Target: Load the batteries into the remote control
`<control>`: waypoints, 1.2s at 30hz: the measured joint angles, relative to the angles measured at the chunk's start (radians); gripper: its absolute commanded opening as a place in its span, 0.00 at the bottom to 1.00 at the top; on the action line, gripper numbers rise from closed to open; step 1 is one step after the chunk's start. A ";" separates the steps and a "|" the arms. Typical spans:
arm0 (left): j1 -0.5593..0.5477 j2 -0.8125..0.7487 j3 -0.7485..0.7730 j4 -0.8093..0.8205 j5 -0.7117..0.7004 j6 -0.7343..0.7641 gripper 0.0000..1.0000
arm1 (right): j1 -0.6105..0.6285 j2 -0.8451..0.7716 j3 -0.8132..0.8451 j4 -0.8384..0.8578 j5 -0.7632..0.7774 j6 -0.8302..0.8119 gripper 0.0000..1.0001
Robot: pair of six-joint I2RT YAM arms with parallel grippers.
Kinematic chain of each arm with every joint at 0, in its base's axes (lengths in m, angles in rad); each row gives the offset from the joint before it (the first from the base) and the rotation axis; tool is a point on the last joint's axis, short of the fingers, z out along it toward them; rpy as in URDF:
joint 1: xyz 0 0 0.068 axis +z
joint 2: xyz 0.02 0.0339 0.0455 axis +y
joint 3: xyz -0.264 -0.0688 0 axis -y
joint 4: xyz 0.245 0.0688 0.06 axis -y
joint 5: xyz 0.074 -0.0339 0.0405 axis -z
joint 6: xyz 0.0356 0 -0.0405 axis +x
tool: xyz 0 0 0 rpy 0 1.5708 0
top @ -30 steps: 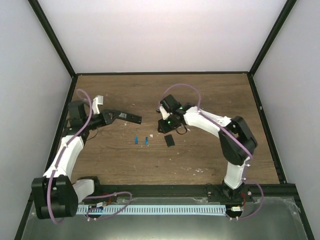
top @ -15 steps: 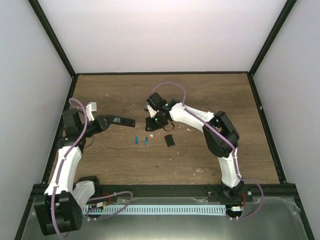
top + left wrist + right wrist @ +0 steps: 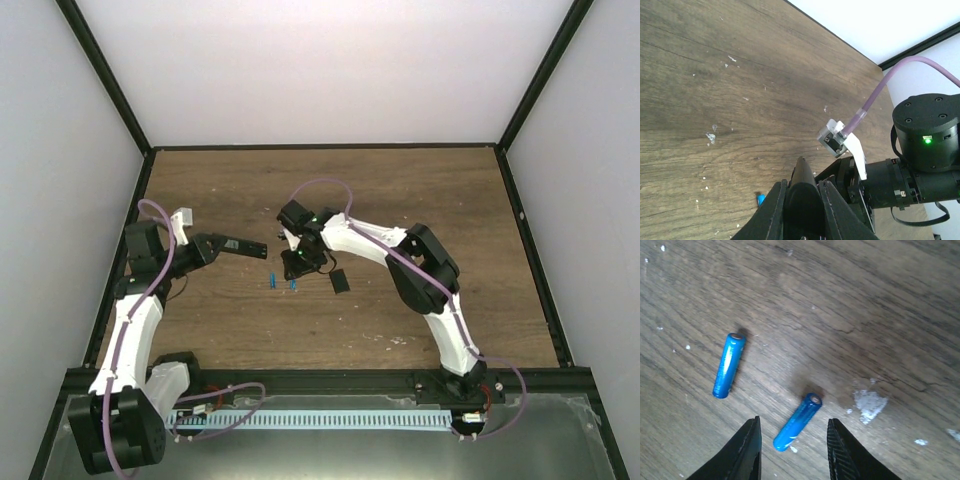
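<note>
Grainy wood table point(image 3: 875, 295) bears two slim, seemingly glossy batteries point(image 3: 729, 365) point(image 3: 796, 422).

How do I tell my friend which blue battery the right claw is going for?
Find the wooden table, then the right gripper near its middle. The battery you want lies just below it, in line between the open fingers, beside a white scuff. The other battery lies outside them.
</note>
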 measured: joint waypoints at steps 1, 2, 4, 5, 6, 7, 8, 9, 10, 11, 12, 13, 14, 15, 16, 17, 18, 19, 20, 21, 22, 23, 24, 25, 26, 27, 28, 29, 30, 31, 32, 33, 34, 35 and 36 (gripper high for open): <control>0.000 0.000 0.000 0.000 0.000 0.001 0.00 | 0.005 0.003 0.005 -0.002 0.002 0.005 0.29; 0.000 0.000 0.000 0.000 0.000 0.002 0.00 | 0.011 0.005 0.011 -0.006 0.004 0.008 0.29; 0.000 0.000 0.000 -0.001 0.000 0.003 0.00 | 0.019 0.014 0.023 -0.014 0.010 0.012 0.29; 0.000 0.001 0.000 -0.002 0.000 0.004 0.00 | 0.023 0.019 0.028 -0.019 0.013 0.014 0.29; 0.000 0.002 0.000 -0.002 0.001 0.004 0.00 | 0.025 0.022 0.029 -0.022 0.017 0.015 0.29; 0.000 0.003 0.000 -0.002 0.002 0.004 0.00 | 0.026 0.027 0.030 -0.028 0.021 0.018 0.29; 0.000 0.004 0.000 -0.002 0.003 0.005 0.00 | 0.028 0.032 0.031 -0.032 0.023 0.019 0.29; 0.000 0.005 0.000 -0.002 0.004 0.005 0.00 | 0.029 0.036 0.031 -0.037 0.029 0.021 0.29; 0.000 0.006 0.000 -0.002 0.005 0.005 0.00 | 0.030 0.040 0.031 -0.043 0.032 0.026 0.29; 0.000 0.007 0.000 -0.002 0.008 0.006 0.00 | 0.030 0.043 0.031 -0.045 0.035 0.029 0.29; 0.000 0.009 0.000 -0.002 0.010 0.006 0.00 | 0.030 0.046 0.031 -0.048 0.038 0.030 0.29; 0.000 0.010 0.000 -0.002 0.012 0.007 0.00 | 0.030 0.048 0.032 -0.049 0.040 0.032 0.29; 0.000 0.012 0.000 -0.002 0.016 0.007 0.00 | 0.030 0.048 0.032 -0.049 0.043 0.033 0.29; 0.000 0.013 0.000 -0.002 0.018 0.007 0.00 | 0.030 0.049 0.034 -0.050 0.045 0.033 0.29; 0.000 0.015 0.000 -0.002 0.020 0.008 0.00 | 0.031 0.050 0.035 -0.051 0.048 0.033 0.28; 0.000 0.017 0.000 -0.002 0.022 0.009 0.00 | 0.031 0.052 0.040 -0.054 0.051 0.033 0.28; 0.000 0.019 0.000 -0.002 0.023 0.010 0.00 | 0.032 0.057 0.047 -0.058 0.056 0.033 0.27; 0.000 0.022 0.000 -0.002 0.025 0.010 0.00 | 0.032 0.061 0.054 -0.060 0.060 0.033 0.27; 0.000 0.025 0.000 -0.002 0.026 0.011 0.00 | 0.033 0.064 0.060 -0.061 0.067 0.032 0.26; 0.000 0.026 0.000 -0.002 0.026 0.011 0.00 | 0.035 0.066 0.063 -0.061 0.071 0.032 0.25; 0.000 0.028 0.000 -0.002 0.027 0.011 0.00 | 0.036 0.067 0.065 -0.062 0.078 0.032 0.23; 0.000 0.030 0.000 -0.001 0.027 0.011 0.00 | 0.038 0.068 0.065 -0.063 0.086 0.031 0.22; 0.000 0.031 0.000 -0.002 0.027 0.011 0.00 | 0.039 0.068 0.065 -0.063 0.090 0.029 0.18; 0.000 0.032 0.000 -0.001 0.027 0.011 0.00 | 0.040 0.068 0.065 -0.064 0.096 0.028 0.16; 0.000 0.032 0.000 -0.001 0.029 0.011 0.00 | 0.040 0.068 0.065 -0.065 0.101 0.024 0.15; 0.000 0.032 0.000 -0.001 0.032 0.011 0.00 | 0.041 0.068 0.065 -0.066 0.108 0.022 0.13; 0.000 0.032 0.000 0.000 0.035 0.011 0.00 | 0.041 0.069 0.065 -0.068 0.113 0.019 0.12; 0.000 0.033 0.000 0.000 0.037 0.011 0.00 | 0.041 0.069 0.065 -0.069 0.118 0.016 0.11; 0.000 0.034 0.000 0.000 0.039 0.011 0.00 | 0.041 0.069 0.065 -0.069 0.119 0.012 0.10; 0.000 0.036 0.000 0.000 0.041 0.012 0.00 | 0.041 0.069 0.065 -0.070 0.123 0.010 0.09; 0.000 0.037 0.000 0.000 0.042 0.011 0.00 | 0.041 0.069 0.065 -0.071 0.124 0.007 0.08; 0.000 0.037 0.000 0.000 0.043 0.012 0.00 | 0.041 0.069 0.065 -0.071 0.126 0.006 0.07; 0.001 0.037 0.000 0.002 0.045 0.012 0.00 | 0.041 0.069 0.065 -0.071 0.127 0.005 0.06; 0.002 0.038 0.001 0.003 0.047 0.012 0.00 | 0.041 0.069 0.064 -0.071 0.130 0.003 0.04; 0.002 0.041 0.002 0.005 0.051 0.012 0.00 | 0.041 0.069 0.063 -0.070 0.134 0.002 0.03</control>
